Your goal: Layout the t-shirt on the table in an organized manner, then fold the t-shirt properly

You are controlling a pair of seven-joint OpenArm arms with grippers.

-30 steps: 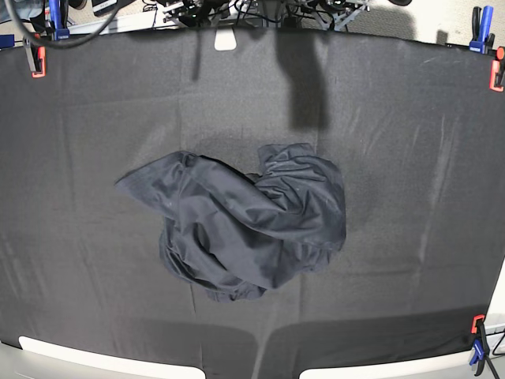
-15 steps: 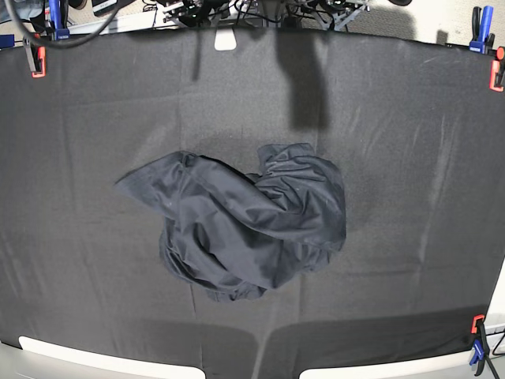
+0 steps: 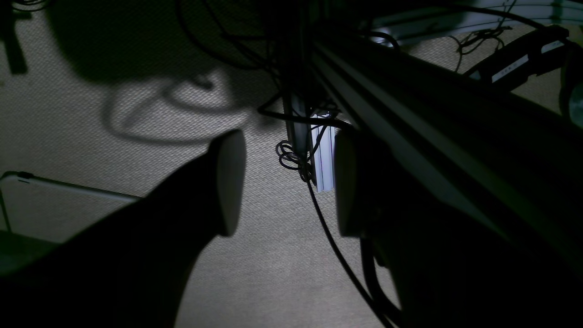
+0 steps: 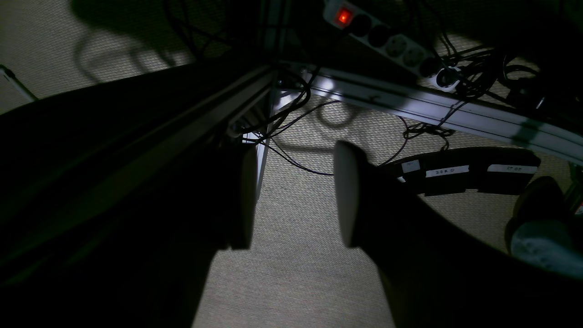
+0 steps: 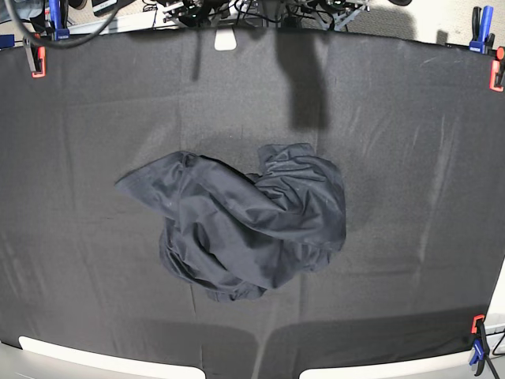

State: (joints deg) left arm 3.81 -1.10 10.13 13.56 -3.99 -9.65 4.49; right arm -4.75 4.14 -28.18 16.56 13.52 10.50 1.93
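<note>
Nothing is done yet: the t-shirt (image 5: 237, 229) lies in a crumpled heap mid-table (image 5: 79, 118), unspread and unfolded, while the right gripper (image 4: 291, 196) and left gripper (image 3: 282, 184) hang below the tabletop, jaws apart and empty.

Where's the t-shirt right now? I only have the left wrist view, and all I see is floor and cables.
Observer: The t-shirt lies crumpled in a heap near the middle of the table, in the base view.
Operator: Is either claw touching it?
Observer: No. Neither arm shows over the table in the base view.
Operator: What's the right claw doing?
Observer: The right claw is open and empty, aimed at the floor beside a power strip with a red light.
</note>
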